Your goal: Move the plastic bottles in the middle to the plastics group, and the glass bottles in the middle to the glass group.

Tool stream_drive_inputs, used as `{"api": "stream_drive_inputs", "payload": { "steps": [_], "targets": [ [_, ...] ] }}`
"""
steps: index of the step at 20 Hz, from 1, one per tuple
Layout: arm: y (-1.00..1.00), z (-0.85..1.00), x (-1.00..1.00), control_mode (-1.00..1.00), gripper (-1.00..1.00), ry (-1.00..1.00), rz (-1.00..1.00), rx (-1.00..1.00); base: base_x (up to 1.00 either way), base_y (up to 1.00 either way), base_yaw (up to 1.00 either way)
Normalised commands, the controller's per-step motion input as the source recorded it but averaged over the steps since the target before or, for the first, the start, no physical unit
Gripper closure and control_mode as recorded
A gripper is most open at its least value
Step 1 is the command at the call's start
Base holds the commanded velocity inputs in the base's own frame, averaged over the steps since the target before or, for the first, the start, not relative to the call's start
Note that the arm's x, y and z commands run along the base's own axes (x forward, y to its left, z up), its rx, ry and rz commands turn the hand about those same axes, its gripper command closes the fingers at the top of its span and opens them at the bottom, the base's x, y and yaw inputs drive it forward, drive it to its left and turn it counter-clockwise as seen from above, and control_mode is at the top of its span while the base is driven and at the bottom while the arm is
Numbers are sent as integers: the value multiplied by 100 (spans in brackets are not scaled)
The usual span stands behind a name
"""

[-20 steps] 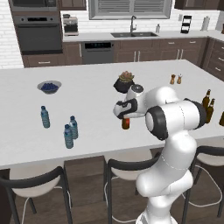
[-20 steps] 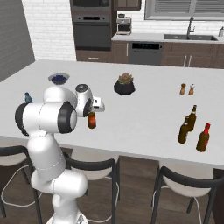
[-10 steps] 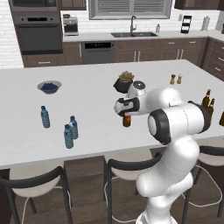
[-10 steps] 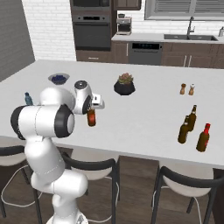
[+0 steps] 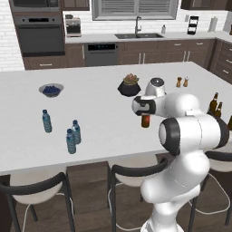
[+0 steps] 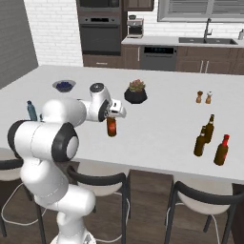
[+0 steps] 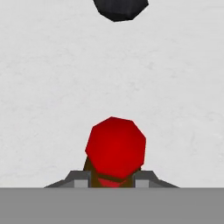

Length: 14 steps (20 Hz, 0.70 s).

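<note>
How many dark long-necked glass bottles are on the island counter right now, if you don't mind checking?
3, grouped near the counter's right end: two amber bottles and a red-topped one.

A reddish-brown glass bottle with a red top [image 6: 111, 127] is held upright in the gripper over mid-counter (its red cap [image 7: 115, 147] fills the hand view's lower centre). Three small clear bluish plastic water bottles with blue caps [image 5: 71, 137] stand toward the counter's left. Three slim dark long-necked glass bottles [image 6: 209, 140] cluster at the right, one red-topped.
</note>
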Motion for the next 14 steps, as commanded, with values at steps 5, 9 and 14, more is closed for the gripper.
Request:
{"api": "stream_drive_inputs", "payload": {
  "steps": [5,9,14],
  "targets": [
    [-94,12,-22,-100,100,0,-27,0,0,0,0],
    [-83,7,-12,-100,100,0,-26,0,0,0,0],
    [-79,6,-1,-100,100,0,-23,0,0,0,0]
  ]
}}
